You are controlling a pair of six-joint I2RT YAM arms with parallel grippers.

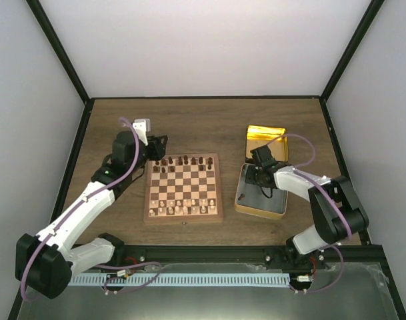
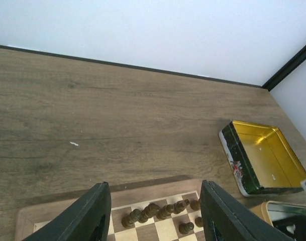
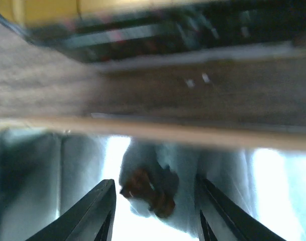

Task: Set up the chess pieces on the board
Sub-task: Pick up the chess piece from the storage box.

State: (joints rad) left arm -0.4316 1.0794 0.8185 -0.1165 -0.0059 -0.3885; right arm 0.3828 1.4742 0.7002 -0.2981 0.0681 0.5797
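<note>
The board (image 1: 183, 189) lies mid-table. Dark chess pieces (image 1: 183, 161) stand along its far edge, pale ones on the near rows. My left gripper (image 1: 156, 144) hovers over the board's far left corner. In the left wrist view it (image 2: 155, 185) is open and empty, with a row of dark pieces (image 2: 155, 212) on the board (image 2: 142, 193) below the gap. My right gripper (image 1: 259, 177) reaches down into the near tin (image 1: 275, 204). Its wrist view is blurred: the gripper (image 3: 154, 179) stands open around a dark brown piece (image 3: 147, 195) lying on the shiny tin floor, with a gap on each side.
A gold-lined tin half (image 1: 266, 141) sits behind the near tin, right of the board; it shows in the left wrist view as a tin (image 2: 263, 156). In the right wrist view its dark wall (image 3: 168, 30) is across a strip of table (image 3: 193, 90). White walls enclose the table.
</note>
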